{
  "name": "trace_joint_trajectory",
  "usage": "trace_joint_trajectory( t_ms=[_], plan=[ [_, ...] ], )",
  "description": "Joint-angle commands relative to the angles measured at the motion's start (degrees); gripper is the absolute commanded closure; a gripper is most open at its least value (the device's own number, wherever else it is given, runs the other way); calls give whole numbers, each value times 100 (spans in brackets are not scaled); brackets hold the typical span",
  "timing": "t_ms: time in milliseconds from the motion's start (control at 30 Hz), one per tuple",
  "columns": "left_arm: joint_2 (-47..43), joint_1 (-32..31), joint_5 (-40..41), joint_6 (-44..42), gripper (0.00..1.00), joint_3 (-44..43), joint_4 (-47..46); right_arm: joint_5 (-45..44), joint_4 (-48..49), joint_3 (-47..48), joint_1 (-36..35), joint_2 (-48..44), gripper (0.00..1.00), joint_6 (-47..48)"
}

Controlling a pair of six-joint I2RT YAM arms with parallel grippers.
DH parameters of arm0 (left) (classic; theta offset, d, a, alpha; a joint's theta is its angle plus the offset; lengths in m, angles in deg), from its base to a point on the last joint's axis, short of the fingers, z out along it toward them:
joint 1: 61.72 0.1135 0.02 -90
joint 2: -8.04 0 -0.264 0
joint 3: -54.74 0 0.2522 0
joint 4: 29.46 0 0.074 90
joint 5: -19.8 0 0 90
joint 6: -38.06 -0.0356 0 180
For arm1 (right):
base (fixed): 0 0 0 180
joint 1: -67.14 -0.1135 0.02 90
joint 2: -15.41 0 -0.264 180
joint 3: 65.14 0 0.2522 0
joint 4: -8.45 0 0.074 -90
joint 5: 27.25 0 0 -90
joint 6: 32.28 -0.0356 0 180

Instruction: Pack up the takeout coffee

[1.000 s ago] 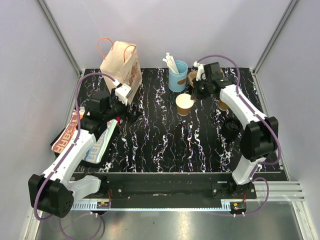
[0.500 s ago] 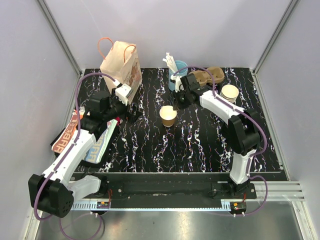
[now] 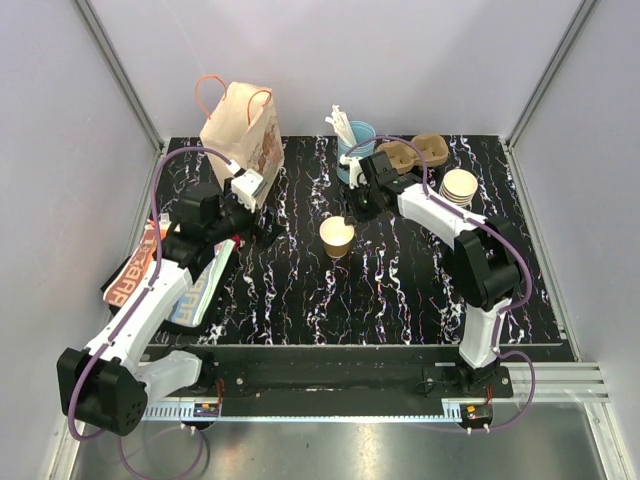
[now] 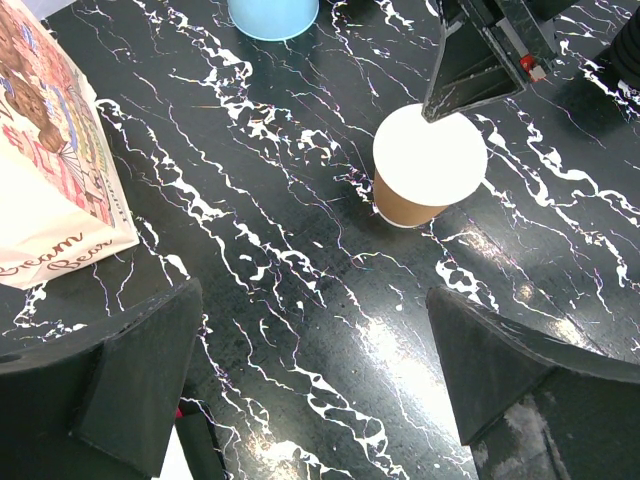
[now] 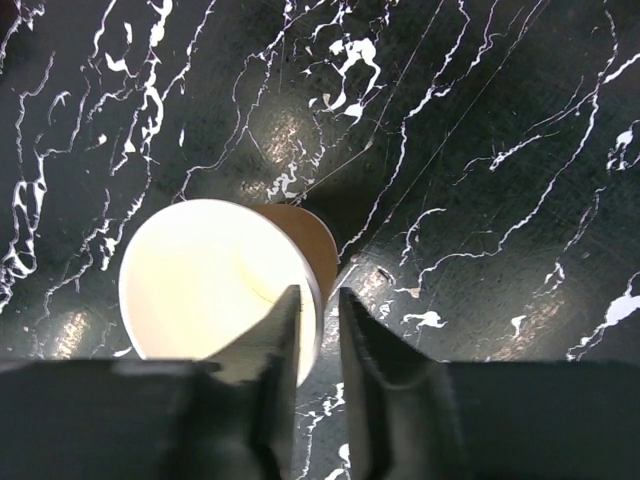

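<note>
The takeout coffee cup (image 3: 337, 236), small tan kraft paper and pale inside, stands upright and uncovered on the black marbled table (image 3: 300, 290); a stack of black lids is at the right. My right gripper (image 3: 350, 216) is at its far-right rim. In the right wrist view the gripper (image 5: 318, 296) straddles the cup (image 5: 205, 280), one finger inside and one outside, with a narrow gap at the outer finger. My left gripper (image 3: 252, 226) is open and empty beside the paper bag. In the left wrist view the gripper (image 4: 320, 400) is above bare table, with the cup (image 4: 430, 160) ahead.
A brown paper bag (image 3: 240, 130) with handles stands at the back left. A light-blue cup of white sticks (image 3: 356, 150), a cardboard carrier (image 3: 415, 152) and a stack of tan cups (image 3: 459, 186) stand at the back right. Printed packets (image 3: 140, 265) lie at the left edge.
My right arm carried the cup from the back right towards the table's middle and set it down. In the last half second it barely moved. The left arm stayed still.
</note>
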Motion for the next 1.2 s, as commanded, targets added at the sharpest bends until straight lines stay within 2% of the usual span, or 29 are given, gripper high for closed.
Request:
trace_joint_trajectory(
  t_ms=[0,133,267,500,700,933,1133,1167],
  plan=[
    [-166,27,-139,1,1,-6,-293,-136,-53,105,-60,-314,61,310],
    [-175,27,-174,1,1,-15,-293,-425,-397,167,-60,-884,43,915],
    [-201,27,-227,1,1,-24,-267,-585,-888,53,246,-1744,38,1364],
    [-175,19,-359,27,1,-50,-249,-321,-1750,-596,1669,-2879,45,2539],
    [-113,19,-420,19,1,-59,-240,-532,-2199,-1616,2145,-3539,50,3570],
    [-131,19,-411,10,1,-68,-205,-357,-2454,-2074,2699,-3610,56,4046],
    [-122,19,-420,10,1,-59,-205,-347,-2490,-2171,2805,-3409,57,4195],
    [-113,19,-420,10,1,-59,-205,-304,-2481,-2180,2997,-3373,57,4221]
  ],
)
